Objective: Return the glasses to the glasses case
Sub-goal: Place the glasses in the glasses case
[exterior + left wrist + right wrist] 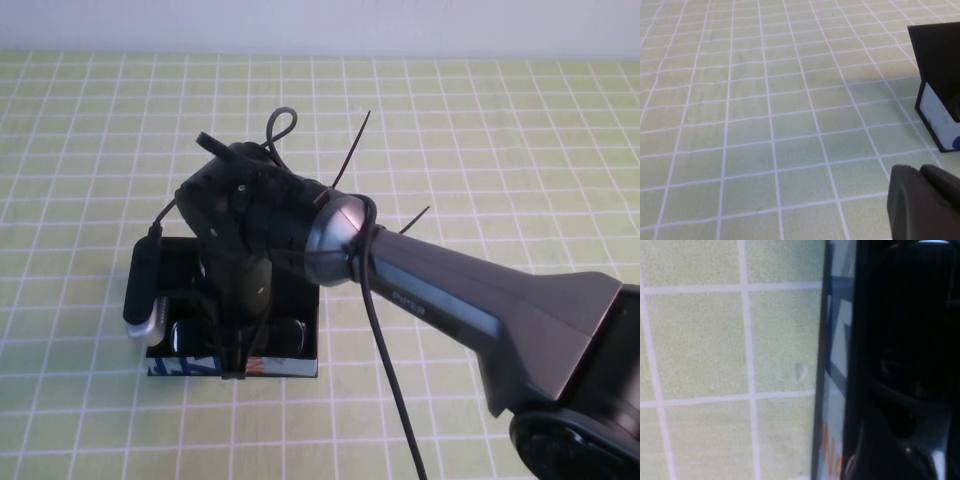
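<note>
A: Where are the glasses [285, 334]?
B: Inside the open glasses case [300, 368], black frame, dark lenses, on the green checked tablecloth [90, 150].
A: And the right gripper [232, 350]?
B: It reaches down into the case; I cannot tell its opening.
A: The left gripper [925, 202]?
B: Away from the case, above the table; shut, holding nothing.

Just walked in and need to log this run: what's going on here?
The right arm reaches down over the open glasses case on the green checked tablecloth, its right tool low inside the case. The glasses look to be lying in the case beneath it, lenses showing either side of the arm. I cannot tell the tool's opening, or whether it is gripping them. The left tool sits parked off to the side, away from the case.
</note>
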Motion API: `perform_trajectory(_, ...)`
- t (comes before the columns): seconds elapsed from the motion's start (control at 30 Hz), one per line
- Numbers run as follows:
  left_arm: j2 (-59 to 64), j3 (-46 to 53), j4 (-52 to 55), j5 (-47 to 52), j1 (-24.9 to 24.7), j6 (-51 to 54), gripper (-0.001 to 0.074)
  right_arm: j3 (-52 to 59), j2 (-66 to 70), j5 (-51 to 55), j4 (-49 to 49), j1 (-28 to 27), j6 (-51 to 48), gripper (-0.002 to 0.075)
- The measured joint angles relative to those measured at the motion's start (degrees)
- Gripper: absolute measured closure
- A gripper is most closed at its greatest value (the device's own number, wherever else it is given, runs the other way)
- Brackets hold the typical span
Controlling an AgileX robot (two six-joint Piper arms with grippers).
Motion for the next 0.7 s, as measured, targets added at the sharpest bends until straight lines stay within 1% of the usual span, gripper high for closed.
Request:
perform_trajectory(0.13,0.0,0.0,0.0,0.0,0.0,0.0,0.0737,-0.1,-1.6,0.0,-0.2,-0.7,1.4,0.0456)
perform_trajectory(0.3,0.0,0.0,0.0,0.0,0.0,0.0,0.0737,-0.7,-5.9,0.1,-0.2,-2.5,7.8,0.0459)
perform_trajectory(0.37,0.0,0.0,0.0,0.0,0.0,0.0,0.0737,-0.9,-7.5,0.2,-0.2,-3.5,10.0,0.0475)
perform_trajectory(0.43,0.0,0.0,0.0,0.0,0.0,0.0,0.0737,-1.1,-9.0,0.3,-0.3,-4.3,11.2,0.051)
perform_trajectory(0.47,0.0,0.0,0.0,0.0,0.0,0.0,0.0737,-1.1,-9.7,0.3,-0.3,-4.7,11.3,0.0541)
perform_trajectory(0.57,0.0,0.0,0.0,0.0,0.0,0.0,0.0737,-1.1,-11.4,0.6,-0.4,-6.4,11.6,0.0665)
perform_trajectory(0.6,0.0,0.0,0.0,0.0,0.0,0.0,0.0737,-1.1,-12.0,0.7,-0.4,-7.1,11.6,0.069)
perform_trajectory(0.7,0.0,0.0,0.0,0.0,0.0,0.0,0.0737,-1.1,-13.0,0.7,0.0,-9.4,11.8,0.0724)
